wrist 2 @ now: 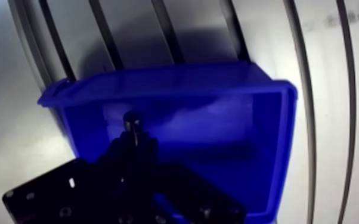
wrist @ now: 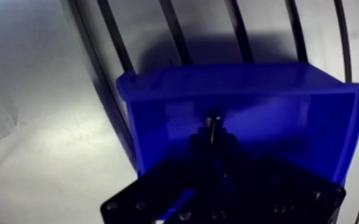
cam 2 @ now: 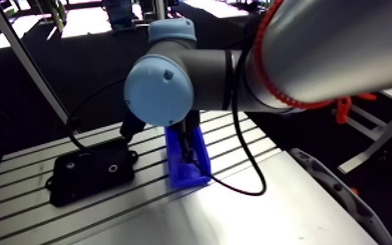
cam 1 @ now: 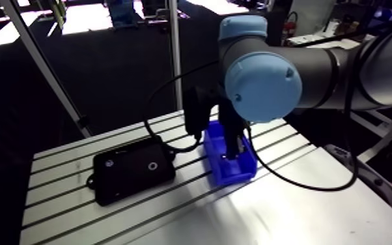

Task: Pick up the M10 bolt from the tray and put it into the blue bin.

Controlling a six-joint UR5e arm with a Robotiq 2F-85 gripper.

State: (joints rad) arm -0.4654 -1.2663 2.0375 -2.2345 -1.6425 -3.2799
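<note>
The blue bin (cam 1: 238, 171) stands on the slotted table just right of the black tray (cam 1: 133, 168). My gripper (cam 1: 230, 155) reaches down into the bin. In the wrist view its dark fingers (wrist: 203, 149) meet over the bin's floor (wrist 2: 217, 137). A small dark bolt (wrist: 213, 122) with a bright glint is pinched at their tips. The bolt is also seen from the other eye (wrist 2: 133, 122), above the bin's inside near its far wall. Only the bolt's end shows; the rest is hidden by the fingers.
The tray carries a small pale ring mark (cam 1: 152, 166) on its top. A black cable (cam 1: 303, 182) loops over the table to the right of the bin. A slanted metal strut (cam 1: 49, 72) rises at the table's back left corner.
</note>
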